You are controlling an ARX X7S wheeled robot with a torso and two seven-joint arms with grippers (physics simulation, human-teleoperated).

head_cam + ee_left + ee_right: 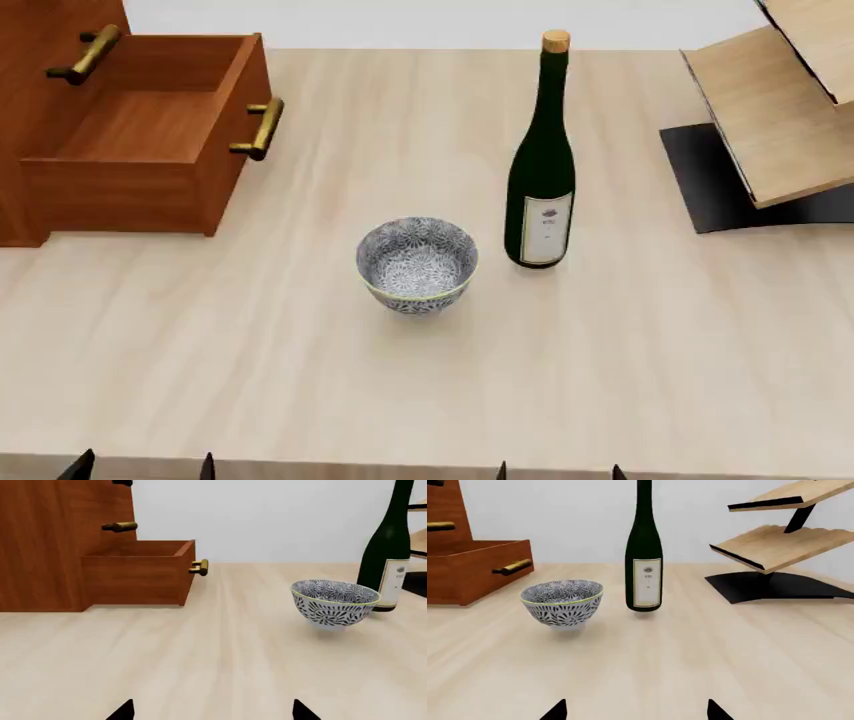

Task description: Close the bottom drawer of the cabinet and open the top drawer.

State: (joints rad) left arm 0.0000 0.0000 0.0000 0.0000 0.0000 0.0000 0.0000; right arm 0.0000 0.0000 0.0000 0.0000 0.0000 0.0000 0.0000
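Observation:
The reddish-brown cabinet (40, 120) stands at the table's far left. Its bottom drawer (134, 130) is pulled well out, and its inside shows nothing in it. The drawer's brass handle (260, 128) faces right, toward the table's middle. In the left wrist view the same bottom drawer (137, 575) juts from the cabinet (47, 545). Of the top drawer only a handle end (122, 482) shows, at the frame's edge. My left gripper (144, 468) and right gripper (559, 470) hover at the near table edge, both open and holding nothing. They are far from the cabinet.
A blue-patterned bowl (416, 262) sits mid-table, with a dark green wine bottle (541, 160) upright just to its right. A pale wooden rack (781, 100) on a black base stands at the far right. The middle drawer's handle (87, 55) is above the open drawer.

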